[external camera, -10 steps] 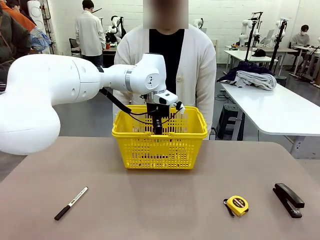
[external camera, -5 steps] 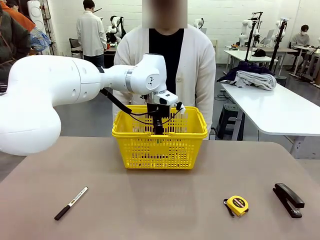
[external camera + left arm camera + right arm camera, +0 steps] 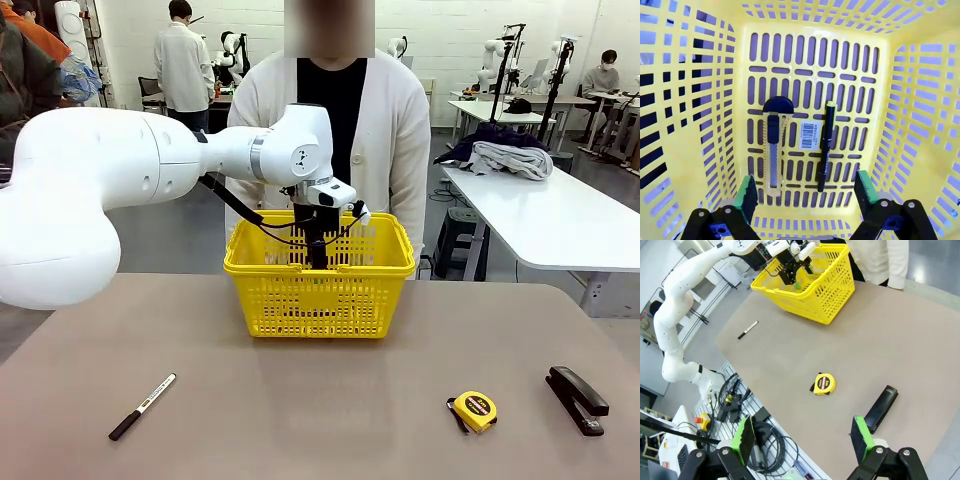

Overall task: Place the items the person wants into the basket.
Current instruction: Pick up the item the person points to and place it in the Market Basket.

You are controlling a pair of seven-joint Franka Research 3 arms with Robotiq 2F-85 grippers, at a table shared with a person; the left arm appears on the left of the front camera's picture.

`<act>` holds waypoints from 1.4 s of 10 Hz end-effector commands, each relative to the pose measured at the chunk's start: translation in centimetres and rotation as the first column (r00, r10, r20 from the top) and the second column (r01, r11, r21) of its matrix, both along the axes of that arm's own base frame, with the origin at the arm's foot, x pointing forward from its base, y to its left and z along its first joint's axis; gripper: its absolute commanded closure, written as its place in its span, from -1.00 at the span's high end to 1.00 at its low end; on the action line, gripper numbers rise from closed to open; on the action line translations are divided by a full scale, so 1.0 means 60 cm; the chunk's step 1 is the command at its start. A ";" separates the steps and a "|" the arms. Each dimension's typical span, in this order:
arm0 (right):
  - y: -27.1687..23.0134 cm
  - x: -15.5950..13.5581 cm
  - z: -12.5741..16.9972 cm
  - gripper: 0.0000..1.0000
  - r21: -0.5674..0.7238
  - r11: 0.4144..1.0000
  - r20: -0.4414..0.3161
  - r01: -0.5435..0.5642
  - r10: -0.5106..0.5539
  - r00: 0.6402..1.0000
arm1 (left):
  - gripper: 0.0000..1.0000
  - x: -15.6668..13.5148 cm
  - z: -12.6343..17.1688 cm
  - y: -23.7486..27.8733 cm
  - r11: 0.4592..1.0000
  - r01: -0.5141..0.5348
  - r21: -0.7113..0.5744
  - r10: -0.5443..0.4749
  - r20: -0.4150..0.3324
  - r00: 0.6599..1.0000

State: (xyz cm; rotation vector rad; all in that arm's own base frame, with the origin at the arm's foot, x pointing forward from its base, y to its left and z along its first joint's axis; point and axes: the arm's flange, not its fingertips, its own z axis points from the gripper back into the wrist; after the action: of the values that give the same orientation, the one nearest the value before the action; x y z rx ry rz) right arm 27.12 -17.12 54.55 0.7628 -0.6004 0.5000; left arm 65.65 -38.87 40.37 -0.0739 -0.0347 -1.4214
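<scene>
Brownish-grey table (image 3: 300, 440) is carrying everything, in a busy lab.

- The basket (image 3: 318, 300) is sitting at the far side, just before the person (image 3: 390, 130), who is standing behind it with no hand reaching in.
- Two wanted items are lying flat on the basket's slotted floor, side by side but apart: the utility knife (image 3: 775, 145) and the pen (image 3: 826, 145), with a barcode sticker between them.
- The left gripper (image 3: 805, 187) is hanging inside the basket's mouth directly over them. Its jaws are spread wide and gripping nothing.
- The tape measure (image 3: 474, 410) is waiting on the table, on the robot's side of the basket and off to its right.
  - Judged to be small, rigid and dense for its size, with a smooth, rounded case that may slip.
  - A pinch across the case's flanks looks best, avoiding the black strap.
- The stapler (image 3: 577, 399) is lying farther out from the basket than the tape, and is not wanted.
- The marker (image 3: 142, 406) is lying robot-side of the basket, off to its left, and is not wanted either.
- The right gripper (image 3: 802, 437) is hovering high, well apart from the basket, with jaws wide and empty.
</scene>
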 end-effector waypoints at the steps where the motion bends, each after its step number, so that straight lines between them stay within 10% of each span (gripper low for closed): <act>1: 0.001 0.003 0.000 1.00 0.020 1.000 0.019 -0.010 0.010 1.000 | 1.00 -0.001 0.012 0.001 1.000 0.002 -0.003 -0.002 -0.012 1.000; 6: 0.001 0.003 0.000 1.00 0.020 1.000 0.019 -0.010 0.010 1.000 | 1.00 -0.053 0.066 0.008 0.998 -0.021 -0.058 0.020 -0.009 1.000; 14: 0.001 0.003 0.000 1.00 0.020 1.000 0.019 -0.010 0.010 1.000 | 1.00 -0.499 0.309 0.244 0.984 -0.067 -0.164 0.105 0.237 0.966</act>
State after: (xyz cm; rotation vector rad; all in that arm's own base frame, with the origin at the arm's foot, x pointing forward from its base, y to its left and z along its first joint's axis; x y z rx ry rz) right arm 27.16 -17.11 54.50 0.7641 -0.5986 0.5000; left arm 40.73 -28.02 60.01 -0.0447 -0.2968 -1.3190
